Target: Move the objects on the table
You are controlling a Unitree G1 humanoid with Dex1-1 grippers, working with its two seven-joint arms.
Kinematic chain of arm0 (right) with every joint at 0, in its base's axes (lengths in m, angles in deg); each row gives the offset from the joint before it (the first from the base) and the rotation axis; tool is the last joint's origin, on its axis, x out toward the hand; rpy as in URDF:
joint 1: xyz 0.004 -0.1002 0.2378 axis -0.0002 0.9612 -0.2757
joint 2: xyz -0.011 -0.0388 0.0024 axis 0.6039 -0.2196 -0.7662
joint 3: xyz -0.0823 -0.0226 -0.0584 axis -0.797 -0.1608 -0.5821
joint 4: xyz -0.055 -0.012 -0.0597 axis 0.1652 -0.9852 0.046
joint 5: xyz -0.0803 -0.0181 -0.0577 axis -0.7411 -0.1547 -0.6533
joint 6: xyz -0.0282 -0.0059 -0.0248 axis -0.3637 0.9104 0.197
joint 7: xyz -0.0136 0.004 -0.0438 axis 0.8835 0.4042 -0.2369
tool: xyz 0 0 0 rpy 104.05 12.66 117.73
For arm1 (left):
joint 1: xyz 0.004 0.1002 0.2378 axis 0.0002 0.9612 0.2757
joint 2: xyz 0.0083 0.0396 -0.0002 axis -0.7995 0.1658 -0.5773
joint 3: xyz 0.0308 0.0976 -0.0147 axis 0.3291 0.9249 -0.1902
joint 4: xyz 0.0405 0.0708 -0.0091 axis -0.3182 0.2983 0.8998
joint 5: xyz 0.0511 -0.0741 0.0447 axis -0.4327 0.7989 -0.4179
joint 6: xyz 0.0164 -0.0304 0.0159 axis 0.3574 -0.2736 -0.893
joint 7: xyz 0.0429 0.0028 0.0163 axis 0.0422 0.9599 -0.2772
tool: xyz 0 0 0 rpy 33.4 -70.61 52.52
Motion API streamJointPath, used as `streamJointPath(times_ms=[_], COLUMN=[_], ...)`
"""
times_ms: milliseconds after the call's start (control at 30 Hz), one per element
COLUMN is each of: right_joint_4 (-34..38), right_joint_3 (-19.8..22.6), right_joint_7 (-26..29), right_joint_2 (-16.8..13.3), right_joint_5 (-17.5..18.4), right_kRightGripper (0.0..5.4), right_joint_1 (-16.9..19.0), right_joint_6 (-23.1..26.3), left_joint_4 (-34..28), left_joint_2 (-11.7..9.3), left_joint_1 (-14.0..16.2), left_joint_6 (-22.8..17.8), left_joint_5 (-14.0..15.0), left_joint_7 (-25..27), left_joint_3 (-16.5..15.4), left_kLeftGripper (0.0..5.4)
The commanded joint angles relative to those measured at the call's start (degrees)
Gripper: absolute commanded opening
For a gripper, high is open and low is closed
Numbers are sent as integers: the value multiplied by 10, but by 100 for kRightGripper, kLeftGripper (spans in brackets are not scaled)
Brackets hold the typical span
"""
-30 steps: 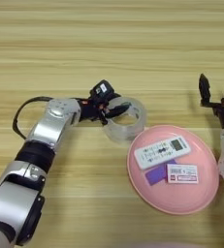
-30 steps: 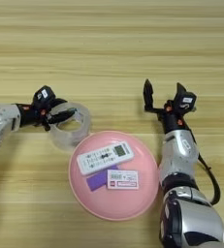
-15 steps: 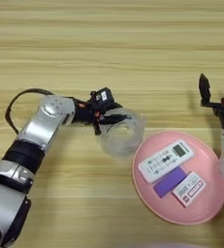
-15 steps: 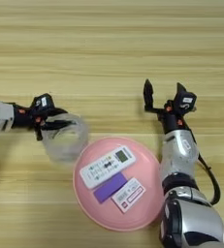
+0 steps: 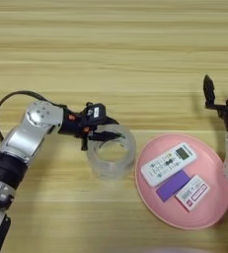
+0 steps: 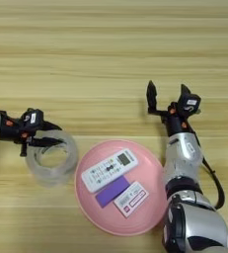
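Two fingers of my left gripper point(image 5: 104, 132) pinch the far rim of the tape point(image 5: 111, 159), just left of the plate point(image 5: 211, 210), while my right gripper point(image 6: 168, 99) waits open, well apart.

The scene is evenly and brightly lit from above. Only soft, short shadows are cast on the table point(image 5: 115, 59), beneath the left arm and along the near rim of the pink plate point(image 5: 150, 197). Slight blur is seen throughout, and faint glints on the clear tape roll point(image 5: 111, 157).
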Motion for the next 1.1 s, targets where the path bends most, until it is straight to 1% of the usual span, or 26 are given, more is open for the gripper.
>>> streamJointPath(times_ms=[33, 133, 333, 467, 833, 867, 933, 967, 1100], right_joint_4=[-4, -4, -7, -8, -8, -8, -8, -9, -12], right_joint_3=[4, 5, 6, 7, 7, 6, 6, 5, 5], right_joint_7=[5, 6, 8, 10, 10, 10, 8, 7, 6], right_joint_2=[-4, -4, -7, -8, -9, -9, -9, -8, -6], right_joint_5=[4, 4, 5, 5, 5, 4, 4, 3, 2], right_kRightGripper=[540, 540, 540, 540, 540, 540, 540, 540, 540], right_joint_1=[-9, -9, -11, -11, -10, -11, -12, -12, -15], right_joint_6=[0, 0, 2, 2, 2, 2, 2, 2, 1], left_joint_4=[-26, -47, -59, -69, -67, -66, -68, -68, -69], left_joint_2=[-17, -25, -30, -35, -41, -43, -48, -50, -50], left_joint_1=[31, 43, 55, 66, 80, 81, 81, 81, 79], left_joint_6=[-2, -2, 6, 12, 32, 34, 36, 36, 38], left_joint_5=[-9, -3, -7, -4, -12, -11, -8, -6, -1], left_joint_7=[24, 36, 48, 59, 68, 71, 79, 81, 82], left_joint_3=[20, 25, 35, 40, 56, 57, 58, 59, 54], left_kLeftGripper=[146, 146, 146, 146, 145, 174, 185, 200, 235])
